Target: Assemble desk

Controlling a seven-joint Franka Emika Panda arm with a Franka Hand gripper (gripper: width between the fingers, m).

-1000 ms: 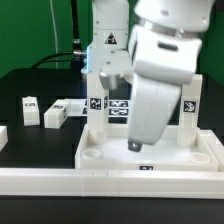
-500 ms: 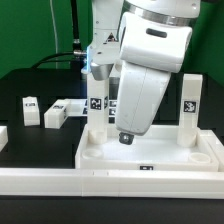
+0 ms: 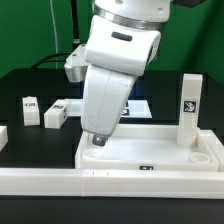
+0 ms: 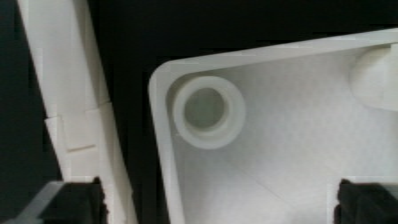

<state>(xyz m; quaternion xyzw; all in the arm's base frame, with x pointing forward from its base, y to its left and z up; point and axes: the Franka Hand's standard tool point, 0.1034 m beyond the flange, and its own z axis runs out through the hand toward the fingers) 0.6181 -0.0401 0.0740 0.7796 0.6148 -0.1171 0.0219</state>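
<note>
The white tray-like tabletop (image 3: 160, 150) lies at the front of the table. One white tagged leg (image 3: 189, 105) stands upright at its far corner on the exterior view's right. My gripper (image 3: 97, 140) hangs low over the tabletop's end on the exterior view's left. In the wrist view the gripper (image 4: 222, 200) is open and empty, its dark fingertips (image 4: 80, 200) wide apart. A round corner socket (image 4: 208, 108) of the tabletop (image 4: 285, 150) lies just ahead of them. The arm hides whatever stands behind it.
Two loose white tagged legs (image 3: 30, 108) (image 3: 55, 116) lie on the black table at the exterior view's left. The marker board (image 3: 72, 104) lies to the right of them. A long white border rail (image 3: 110, 182) runs along the front and also shows in the wrist view (image 4: 63, 90).
The arm has swung toward the exterior view's left over the tabletop. It now covers the upright leg that stood at the far corner on that side.
</note>
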